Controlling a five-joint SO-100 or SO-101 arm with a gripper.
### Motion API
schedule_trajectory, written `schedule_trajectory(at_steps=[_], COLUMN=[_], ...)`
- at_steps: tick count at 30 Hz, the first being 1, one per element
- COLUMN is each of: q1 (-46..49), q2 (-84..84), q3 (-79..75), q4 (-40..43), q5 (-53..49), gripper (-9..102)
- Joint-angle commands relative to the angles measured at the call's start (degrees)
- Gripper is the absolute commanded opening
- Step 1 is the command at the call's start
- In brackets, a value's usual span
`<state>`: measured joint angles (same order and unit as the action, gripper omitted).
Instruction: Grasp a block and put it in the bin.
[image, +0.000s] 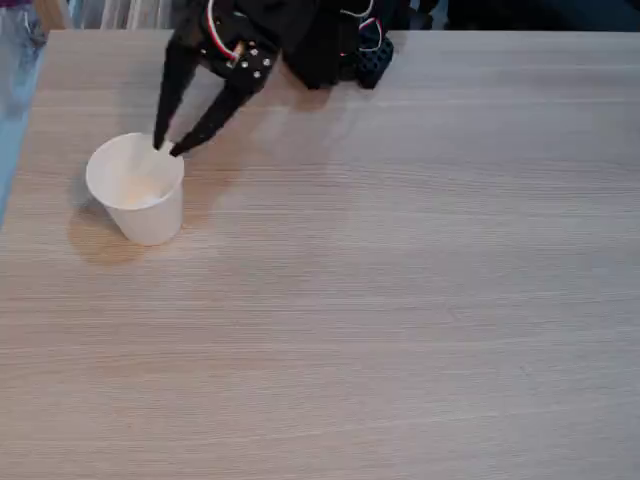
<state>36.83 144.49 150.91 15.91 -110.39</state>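
Note:
The bin, a white paper cup, stands upright on the left part of the wooden table in the fixed view. My black gripper reaches down from the arm at the top edge. Its two fingertips hover just over the far side of the cup's rim. The fingers converge to a narrow gap. Nothing is pinched in that gap; only the cup's white shows behind it. The cup's interior looks pale, and I cannot make out anything lying in it.
The arm's black base and wiring sit at the table's far edge, top centre. The table's left edge runs close to the cup. Bare wood stretches to the right and towards the front.

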Motion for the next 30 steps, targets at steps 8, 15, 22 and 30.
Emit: schedule_trajectory(at_steps=[8, 15, 22, 30], q1=[-14.33, -26.63, -36.74, -40.78], q2=[6.77, 11.43, 22.32, 29.53], q3=[1.05, 7.21, 19.42, 26.46], q4=[1.05, 5.62, 12.30, 24.52], q5=[1.76, 4.22, 7.12, 12.39], gripper=[0, 0, 0, 0])
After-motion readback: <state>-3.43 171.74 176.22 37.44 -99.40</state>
